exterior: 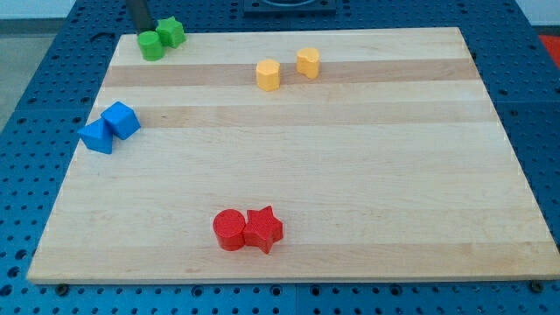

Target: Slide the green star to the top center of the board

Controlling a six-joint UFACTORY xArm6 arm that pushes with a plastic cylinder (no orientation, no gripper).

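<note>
At the far left corner of the board (pixel 289 140), in the one camera view, my tip (pixel 144 31) stood bare and held nothing, just at the far left of the green cylinder (pixel 150 45), which touched the green star (pixel 171 32) on that star's near left side. I judged that a push to the right from there could carry the cylinder along with the star, or let the star slip off the nearby far edge. No container showed, so nothing was held in one.
</note>
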